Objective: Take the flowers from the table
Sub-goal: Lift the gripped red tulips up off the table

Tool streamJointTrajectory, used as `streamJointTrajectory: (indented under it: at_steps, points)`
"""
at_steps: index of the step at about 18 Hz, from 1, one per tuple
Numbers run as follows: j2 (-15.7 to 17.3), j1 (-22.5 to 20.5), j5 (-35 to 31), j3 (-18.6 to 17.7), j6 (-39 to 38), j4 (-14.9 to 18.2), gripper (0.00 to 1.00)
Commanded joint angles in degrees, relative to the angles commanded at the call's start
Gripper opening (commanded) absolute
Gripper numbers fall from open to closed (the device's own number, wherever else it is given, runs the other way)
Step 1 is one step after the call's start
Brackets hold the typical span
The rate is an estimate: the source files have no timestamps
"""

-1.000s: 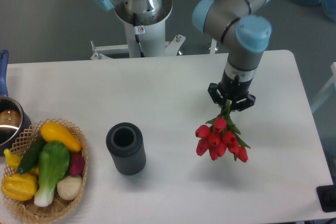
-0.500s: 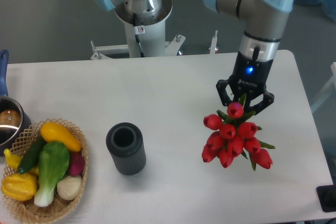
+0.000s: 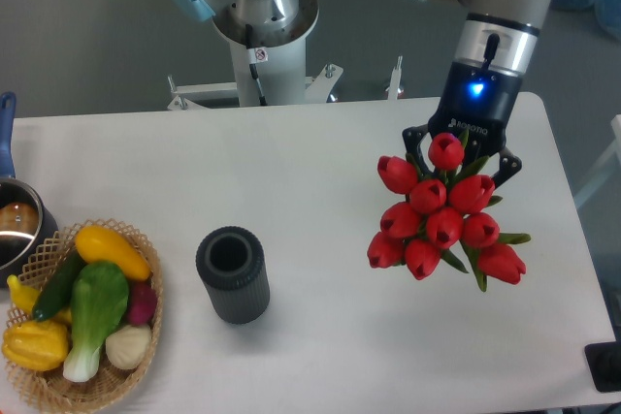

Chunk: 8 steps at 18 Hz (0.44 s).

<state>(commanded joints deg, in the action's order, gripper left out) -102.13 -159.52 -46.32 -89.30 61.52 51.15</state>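
Note:
A bunch of red tulips, the flowers (image 3: 441,220), hangs in the air above the right part of the white table (image 3: 320,172), blooms toward the camera and looking large. My gripper (image 3: 464,154) sits right behind the top of the bunch and is shut on its stems, which the blooms mostly hide. A few green leaves stick out at the lower right of the bunch. A blue light glows on the gripper's wrist.
A dark ribbed cylindrical vase (image 3: 233,274) stands upright left of the flowers. A wicker basket of vegetables (image 3: 82,312) sits at the front left corner, with a pot (image 3: 15,225) beyond it at the left edge. The arm's base (image 3: 262,26) rises behind the table.
The gripper has risen with the flowers and drifted right; the bunch now looks bigger and nearer the camera, clear of the tabletop.

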Motion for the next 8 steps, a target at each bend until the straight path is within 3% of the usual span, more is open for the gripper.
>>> streamJointTrajectory:
  at_steps: [8]
  points:
    - [0.3, -0.4, 0.6, -0.2, 0.0, -0.1, 0.13]
